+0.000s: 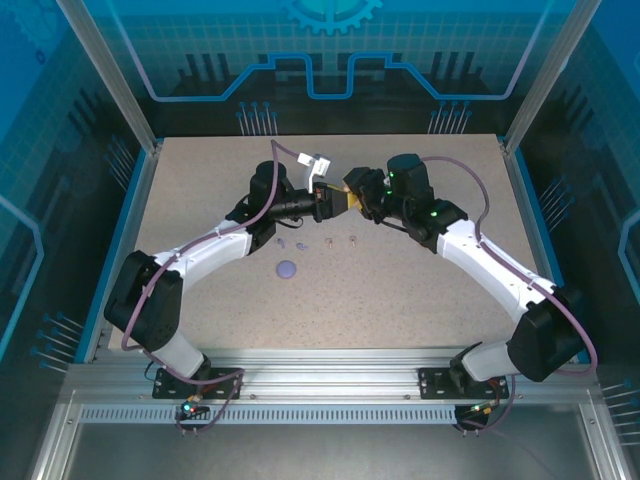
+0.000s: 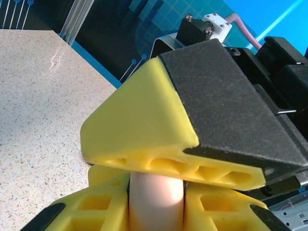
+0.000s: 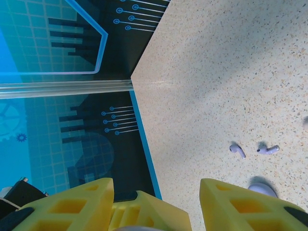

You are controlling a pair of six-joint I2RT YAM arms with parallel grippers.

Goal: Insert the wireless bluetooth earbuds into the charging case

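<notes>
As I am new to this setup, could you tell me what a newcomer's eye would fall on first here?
The left gripper and right gripper meet tip to tip above the far middle of the table, the left pinching a pale pink rounded piece. Nearer the bases lie tiny earbuds and a lilac disc.

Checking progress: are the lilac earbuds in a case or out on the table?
Out. One lilac earbud and the second lilac earbud lie loose on the table, apart from the lilac case.
</notes>
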